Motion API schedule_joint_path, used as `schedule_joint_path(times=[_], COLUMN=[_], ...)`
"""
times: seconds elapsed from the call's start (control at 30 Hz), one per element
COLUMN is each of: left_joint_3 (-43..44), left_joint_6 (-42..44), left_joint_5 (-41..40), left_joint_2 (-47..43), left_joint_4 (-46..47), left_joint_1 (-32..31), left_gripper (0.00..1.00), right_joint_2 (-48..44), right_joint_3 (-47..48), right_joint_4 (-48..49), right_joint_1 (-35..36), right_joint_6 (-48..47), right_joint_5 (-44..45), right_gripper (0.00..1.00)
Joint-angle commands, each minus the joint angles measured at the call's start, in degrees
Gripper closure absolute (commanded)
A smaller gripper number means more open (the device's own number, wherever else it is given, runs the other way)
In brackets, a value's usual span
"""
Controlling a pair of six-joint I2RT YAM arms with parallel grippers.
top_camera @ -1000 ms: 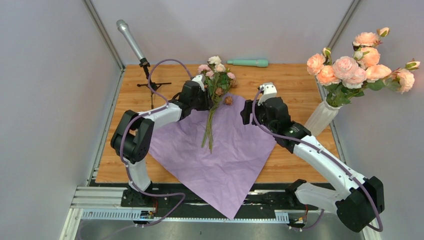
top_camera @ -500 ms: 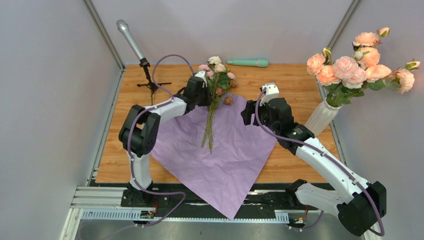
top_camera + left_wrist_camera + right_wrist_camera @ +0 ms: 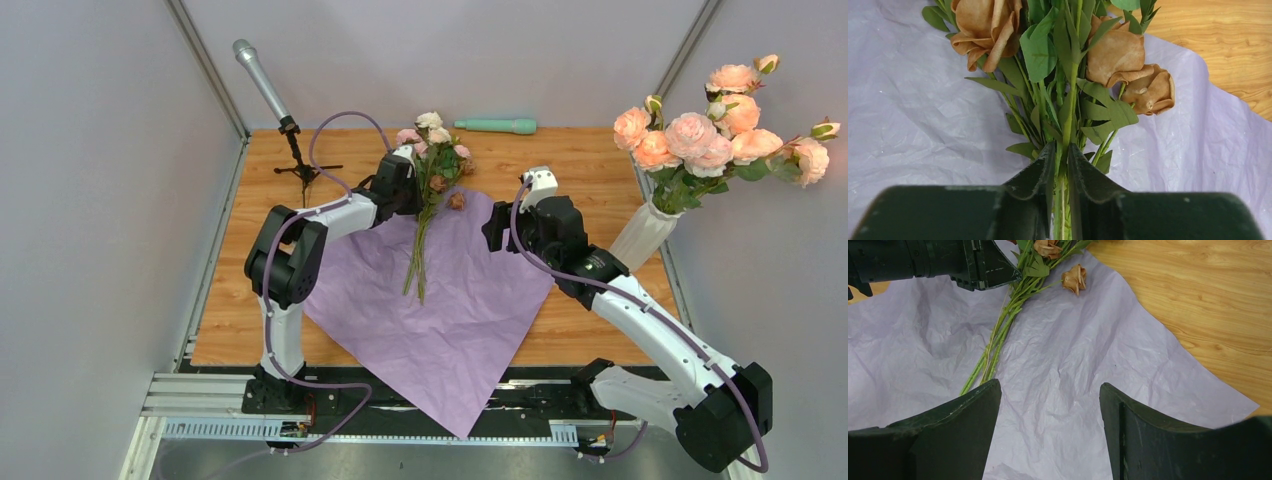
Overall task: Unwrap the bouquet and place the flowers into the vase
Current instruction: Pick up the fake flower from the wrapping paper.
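While the flowers (image 3: 430,165) lie on the opened lilac paper (image 3: 440,310) mid-worktop (image 3: 570,165), the left end effector (image 3: 1061,162) pinches their green stems just below the leaves. Their long axis runs from blooms at the far side to stem ends nearer the arm bases — slightly slanted. The vase (image 3: 640,238) stands upright well apart at the right edge, beyond the right arm, which is the nearer of the 2. The right end effector (image 3: 1050,410) hangs over the paper, jaws wide, empty. No brand, label or writing can be read.
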Motion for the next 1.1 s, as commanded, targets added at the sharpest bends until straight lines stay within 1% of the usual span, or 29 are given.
schedule_joint_path(times=[0.0,0.07,0.13,0.27,0.6,0.83,0.9,1.07], left_joint_3=[2.2,2.1,1.8,0.9,-3.3,-8.0,-9.5,-16.2], left_joint_6=[0.5,0.3,0.2,0.0,0.9,1.0,1.0,-0.9], left_joint_5=[-0.7,-0.6,-0.6,-0.3,1.8,1.8,2.9,6.9], left_joint_2=[0.6,0.4,-0.3,-2.0,-7.7,-15.4,-17.7,-24.6], left_joint_4=[1.0,1.0,1.1,1.9,5.9,10.2,11.1,16.2], left_joint_1=[-0.2,-0.2,-0.2,-0.2,-0.2,-0.2,-0.2,-0.2], left_gripper=[0.82,0.89,0.93,1.00,1.00,1.00,1.00,1.00], right_joint_2=[-0.7,-0.8,-1.0,-1.4,-2.2,-3.4,-3.8,-5.0], right_joint_3=[-0.2,-0.2,-0.2,0.0,-0.1,0.0,0.2,1.0], right_joint_4=[0.6,0.5,0.3,0.1,-0.4,-1.1,-1.1,-0.2], right_joint_1=[-0.4,-0.4,-0.5,-0.5,-0.4,-0.6,-0.6,-0.7], right_joint_6=[0.4,0.4,0.5,0.5,0.9,1.8,2.3,4.1], right_joint_5=[-0.5,-0.4,-0.4,-0.2,0.4,1.7,1.3,-1.4], right_gripper=[0.27,0.27,0.27,0.27,0.27,0.26,0.26,0.26])
